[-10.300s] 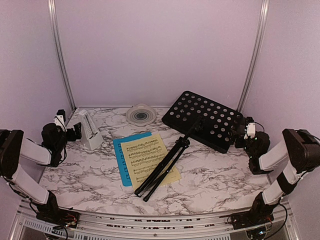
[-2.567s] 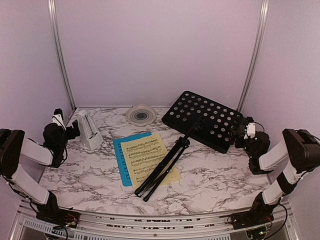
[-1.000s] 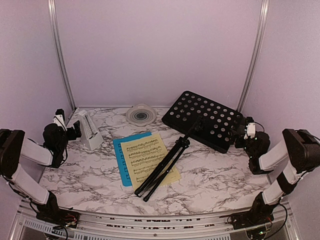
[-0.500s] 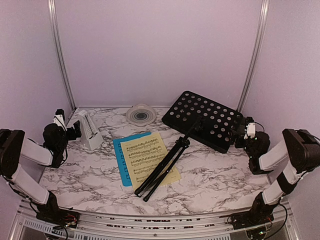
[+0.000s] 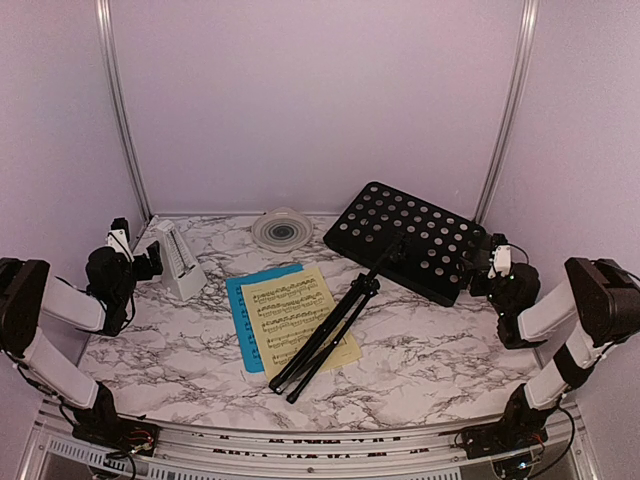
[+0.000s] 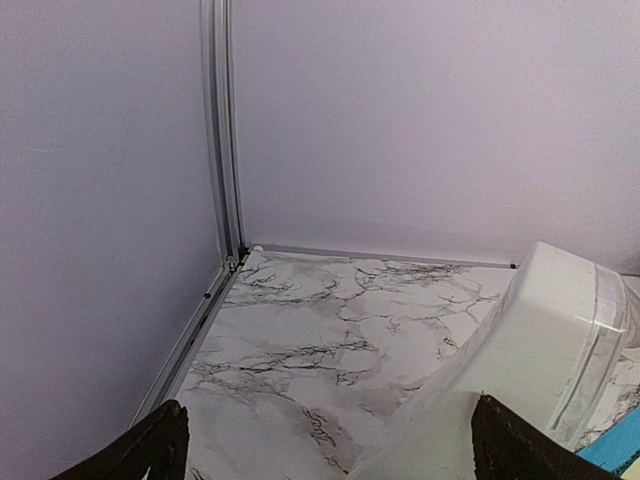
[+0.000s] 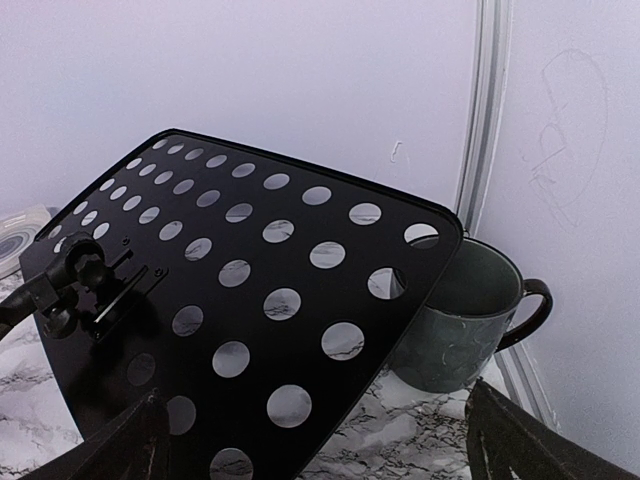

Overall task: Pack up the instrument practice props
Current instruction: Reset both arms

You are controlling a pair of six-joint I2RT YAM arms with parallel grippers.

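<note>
The black hole-punched music stand (image 5: 405, 240) lies on the marble table, its folded tripod legs (image 5: 322, 338) stretched across the yellow sheet-music page (image 5: 290, 305). That page overlaps a blue page (image 5: 238, 310). A small white pyramid metronome (image 5: 180, 260) stands at the left. My left gripper (image 5: 150, 262) is open right beside it, and the metronome (image 6: 540, 345) fills the right side of the left wrist view between wide-spread fingertips (image 6: 160, 448). My right gripper (image 5: 482, 270) is open at the stand's right edge, with the perforated desk (image 7: 230, 300) in front of its fingertips (image 7: 510, 440).
A dark mug (image 7: 460, 315) stands behind the stand's right corner, close to the right wall. A round clear dish (image 5: 282, 228) sits at the back centre. Walls and metal posts (image 6: 222, 150) close in the table on three sides.
</note>
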